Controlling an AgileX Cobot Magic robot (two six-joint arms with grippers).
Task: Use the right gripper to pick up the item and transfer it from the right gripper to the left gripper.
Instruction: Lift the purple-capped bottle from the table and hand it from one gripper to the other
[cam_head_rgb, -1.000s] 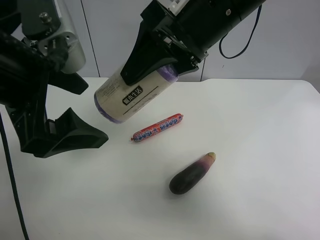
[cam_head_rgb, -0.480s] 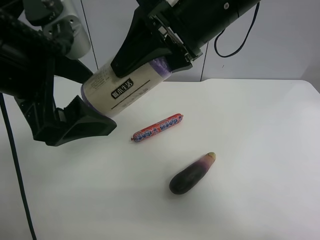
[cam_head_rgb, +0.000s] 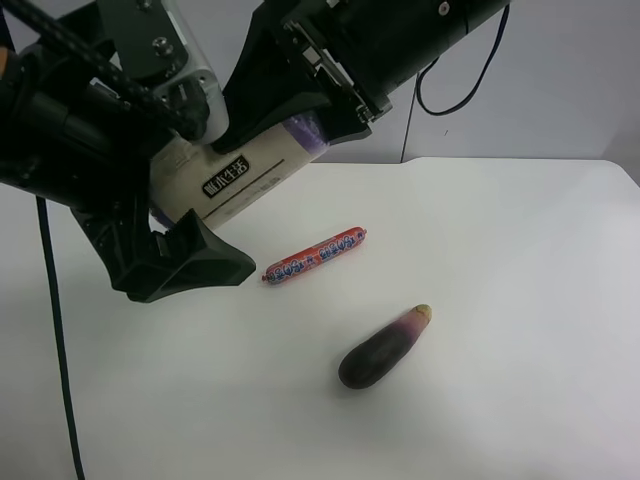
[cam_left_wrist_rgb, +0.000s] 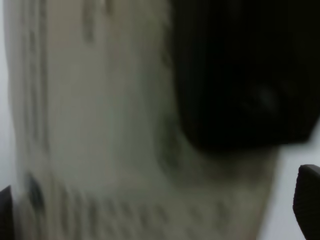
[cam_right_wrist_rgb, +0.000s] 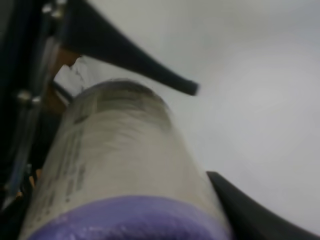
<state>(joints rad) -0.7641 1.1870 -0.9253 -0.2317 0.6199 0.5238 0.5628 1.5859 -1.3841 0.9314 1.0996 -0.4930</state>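
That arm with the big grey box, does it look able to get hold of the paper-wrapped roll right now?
Probably yes. The left tool stands open around the free end of the roll, with nothing visible in the way; the right tool grips it from the far, purple end to about the middle.

Exterior high: bright, even light, sharp focus; faint soft shadows under the aubergine (cam_head_rgb: 383, 349) and the sausage (cam_head_rgb: 315, 256) on the white surface (cam_head_rgb: 520, 300).
Right wrist: dimmer, soft focus; the item (cam_right_wrist_rgb: 120, 160) smears most at its purple end, 6 o'clock.
Left wrist: heavily blurred; item's print unreadable; darkest at 2 o'clock.
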